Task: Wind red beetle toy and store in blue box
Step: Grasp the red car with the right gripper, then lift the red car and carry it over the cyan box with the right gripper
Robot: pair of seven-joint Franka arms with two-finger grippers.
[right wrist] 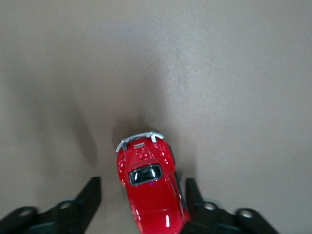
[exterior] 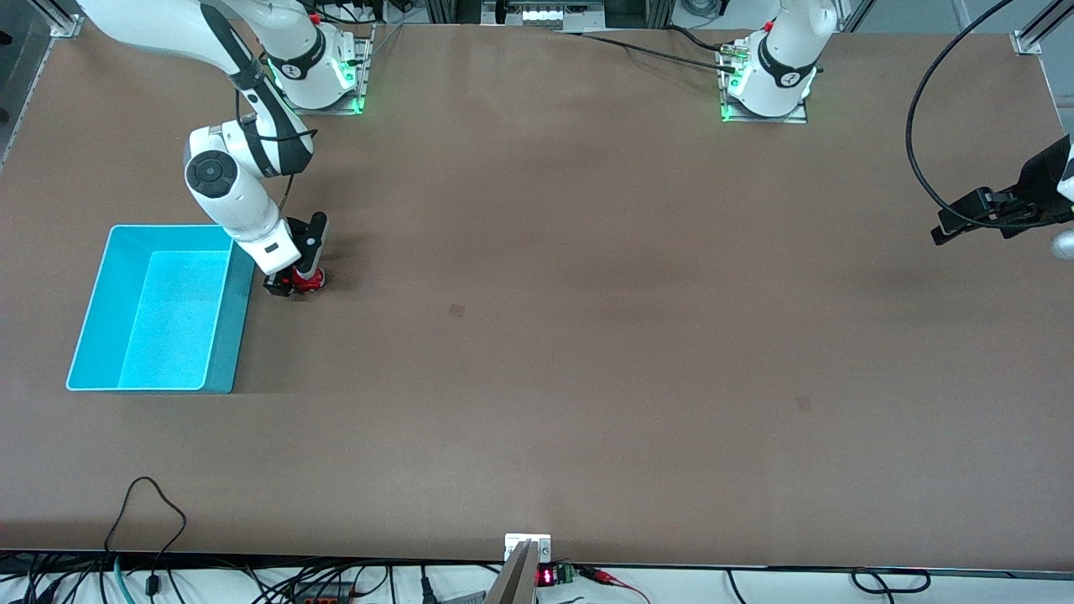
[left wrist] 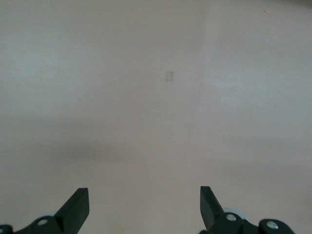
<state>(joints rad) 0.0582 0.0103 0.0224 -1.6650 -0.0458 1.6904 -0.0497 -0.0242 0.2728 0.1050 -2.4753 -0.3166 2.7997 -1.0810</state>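
The red beetle toy (exterior: 310, 280) stands on the table beside the blue box (exterior: 228, 340), toward the right arm's end. My right gripper (exterior: 294, 283) is down at the table with its fingers on either side of the toy. In the right wrist view the toy (right wrist: 148, 190) lies between the open fingers of the right gripper (right wrist: 141, 181): one finger (right wrist: 191, 195) is against its side and a gap shows at the other. The box is empty. My left gripper (exterior: 952, 228) waits open and empty over the left arm's end of the table, and it also shows in the left wrist view (left wrist: 143, 192).
A small dark patch (exterior: 457, 310) marks the table near the middle; it also shows in the left wrist view (left wrist: 169, 76). Cables hang along the table edge nearest the front camera (exterior: 151, 503).
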